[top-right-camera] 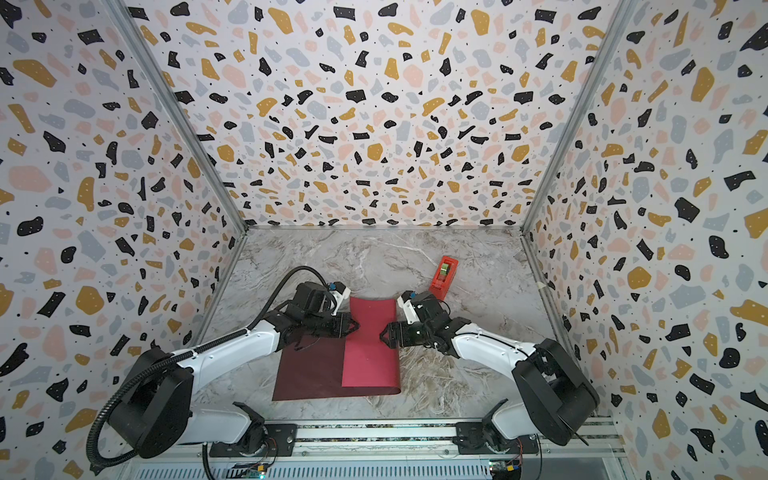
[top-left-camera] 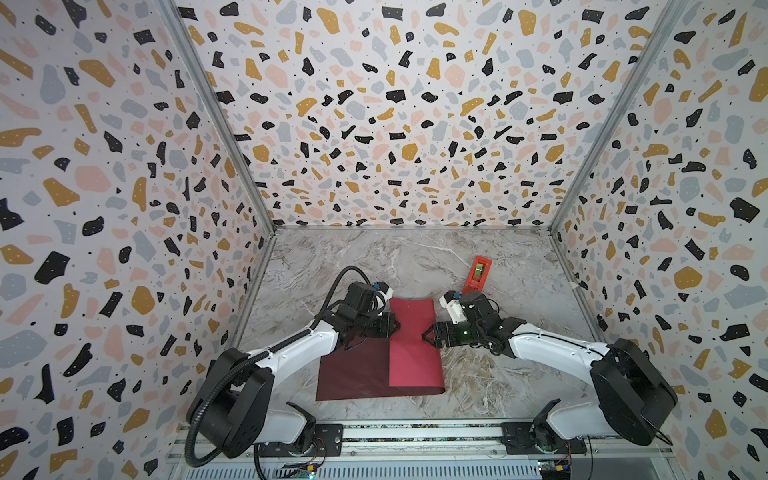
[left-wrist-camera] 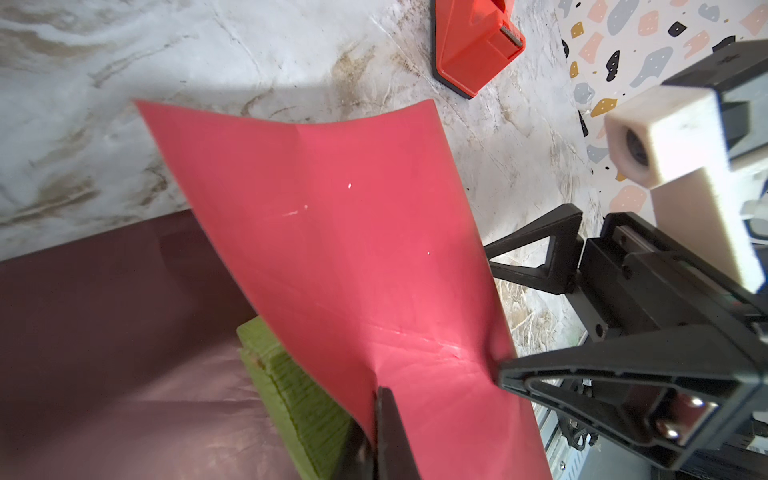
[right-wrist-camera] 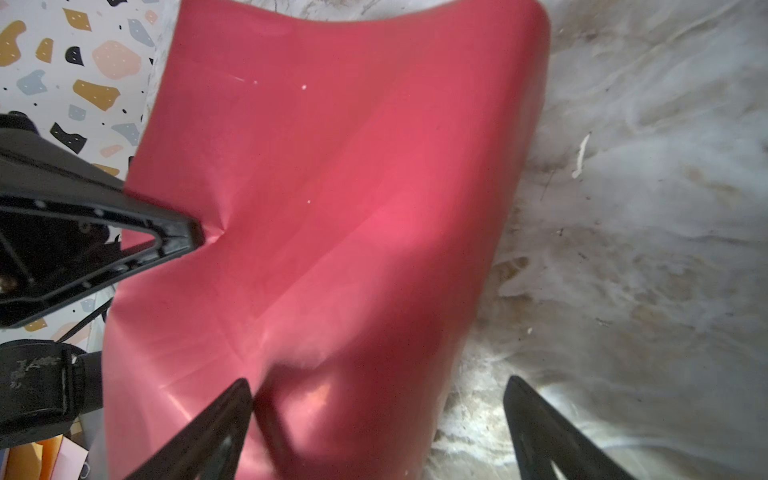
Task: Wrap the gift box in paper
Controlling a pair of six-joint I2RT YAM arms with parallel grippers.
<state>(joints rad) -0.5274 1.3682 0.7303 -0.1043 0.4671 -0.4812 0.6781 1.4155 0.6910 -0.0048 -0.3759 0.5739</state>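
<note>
- Toward the left edge of the worktop (top-left-camera: 498, 374), the maroon half of the paper (top-left-camera: 353, 374) lies flat with nothing weighing it down. A hard pull on the flap would likely drag it and skew the whole sheet.
- Left arm: it reaches in low from the near-left corner, forearm over the maroon half, wrist level and pointing toward the right edge. The left gripper (top-left-camera: 397, 326) is clamped on the free edge of the crimson flap, which puckers at the pinch. A tear or a slip there looks like the main risk, since thin paper hangs on a small bite.
- Mid-worktop: the gift box (left-wrist-camera: 286, 386) sits under the flap. One olive side shows in the left wrist view, and both top views hide it. If the flap is drawn off-square, the box could shift or the fold go slack.
- Right arm: it mirrors the left from the near-right corner. The right gripper (top-left-camera: 424, 334) has its jaws spread wide and holds nothing, and one fingertip appears to touch the paper's folded side. A careless close there could crumple the paper.
- Toward the far-right corner, the tape dispenser (top-left-camera: 478, 274) stands apart from both grippers.
</note>
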